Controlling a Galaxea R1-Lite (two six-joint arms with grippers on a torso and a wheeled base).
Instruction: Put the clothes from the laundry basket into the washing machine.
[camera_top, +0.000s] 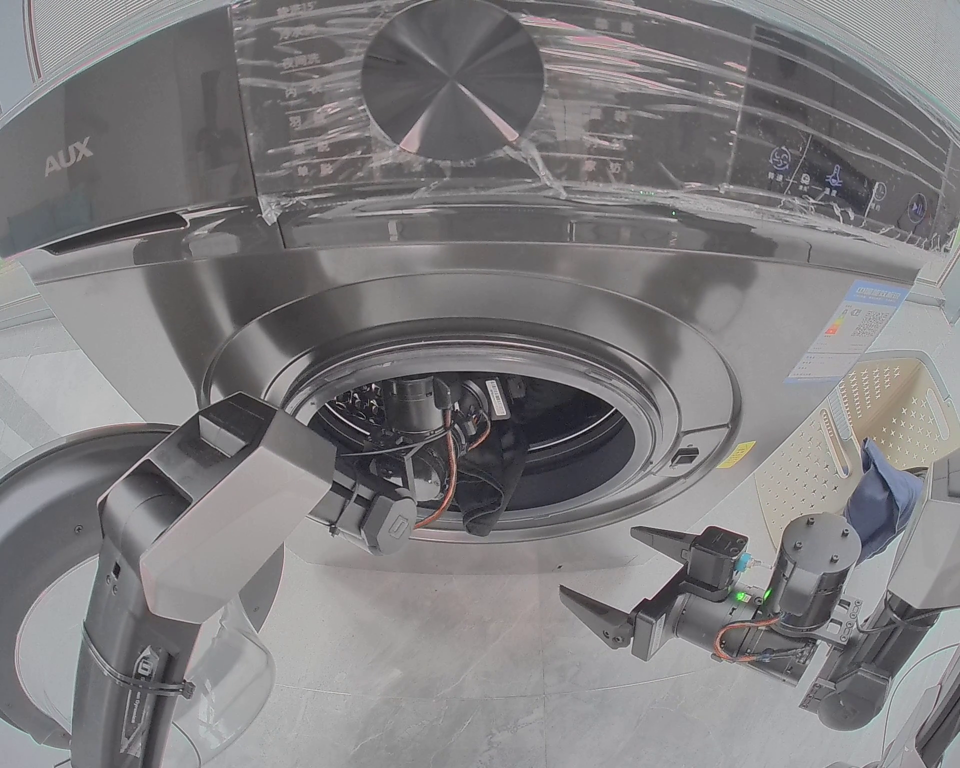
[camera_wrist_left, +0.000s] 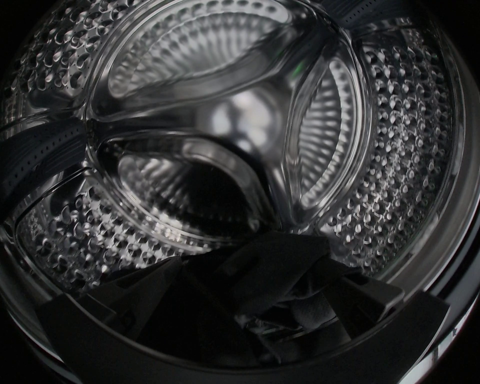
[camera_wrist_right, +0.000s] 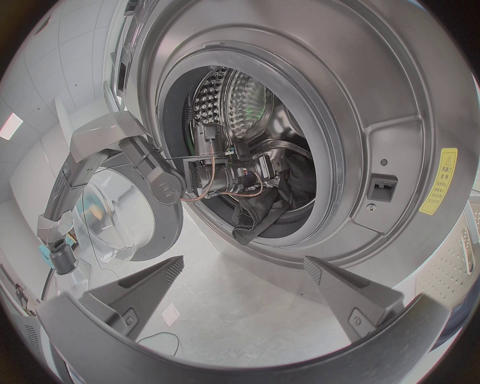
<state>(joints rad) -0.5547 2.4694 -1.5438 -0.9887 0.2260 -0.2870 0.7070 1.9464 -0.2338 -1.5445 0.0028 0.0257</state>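
Observation:
The washing machine stands with its round mouth open. My left arm reaches into the drum. There my left gripper is open, with a black garment lying between its spread fingers. Part of that black garment hangs out over the lower lip of the mouth, as the right wrist view also shows. My right gripper is open and holds nothing, low in front of the machine and right of the mouth. A blue cloth hangs on the cream laundry basket at the far right.
The glass door is swung open to the left of the mouth, behind my left arm. Pale tiled floor lies in front of the machine. The door latch slot sits on the right of the rim.

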